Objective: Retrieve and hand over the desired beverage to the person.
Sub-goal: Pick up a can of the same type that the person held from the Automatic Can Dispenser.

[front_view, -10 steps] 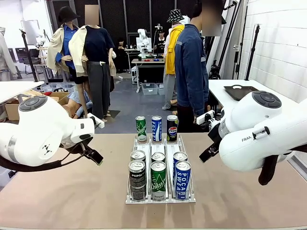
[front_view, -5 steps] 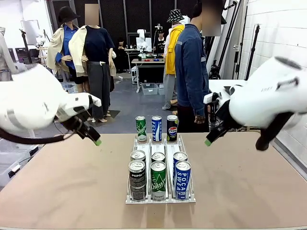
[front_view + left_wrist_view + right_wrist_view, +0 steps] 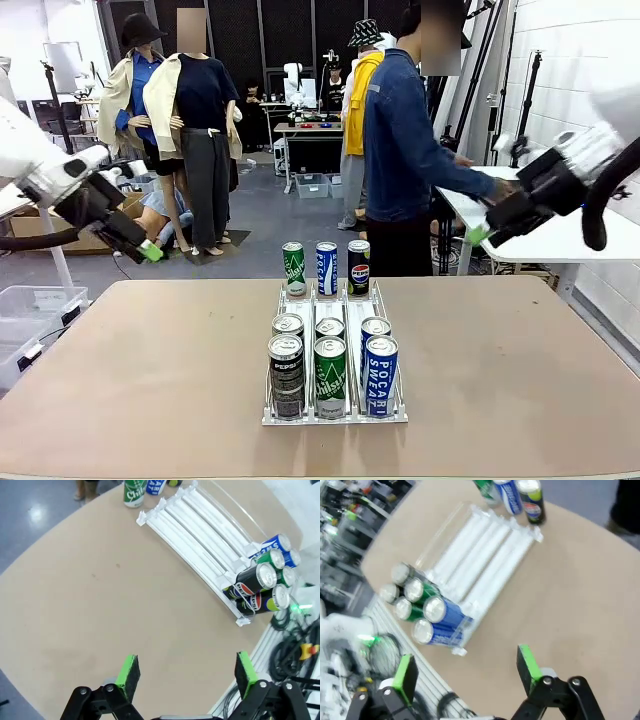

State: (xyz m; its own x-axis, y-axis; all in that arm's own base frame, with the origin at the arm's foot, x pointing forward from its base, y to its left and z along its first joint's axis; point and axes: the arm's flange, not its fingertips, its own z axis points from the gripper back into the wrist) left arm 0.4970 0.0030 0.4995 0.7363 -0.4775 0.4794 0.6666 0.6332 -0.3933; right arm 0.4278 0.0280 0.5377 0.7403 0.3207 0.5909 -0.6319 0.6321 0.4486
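Barely begun, by the look of things: no reaching into the rack (image 3: pixel 331 306) yet, no lifting, no handing over. Mid-worktop (image 3: pixel 150 380), loaded with six cans (image 3: pixel 330 340) at the near end (Pepsi (image 3: pixel 286 375), Chilsung (image 3: pixel 330 377) and Pocari Sweat (image 3: pixel 381 375) in front), plus a far row (image 3: pixel 326 267) of three upright just past the lanes. Left to do, as a guess: settle which drink is wanted, come down on it, clamp, carry it across to the person (image 3: pixel 400 150) standing at the far side, right of centre.

Both arms up high and wide. At far left, the left pincer (image 3: pixel 140 245), well apart from the cans, angled down and to the right; fingers (image 3: pixel 127 672) apart with nothing between them, looking down across bare worktop toward the rack. At far right, the right pincer (image 3: pixel 485 230), tilted down and to the left, likewise spread and empty; near the person's outstretched hand (image 3: pixel 497 187) in the front view, contact impossible to judge.
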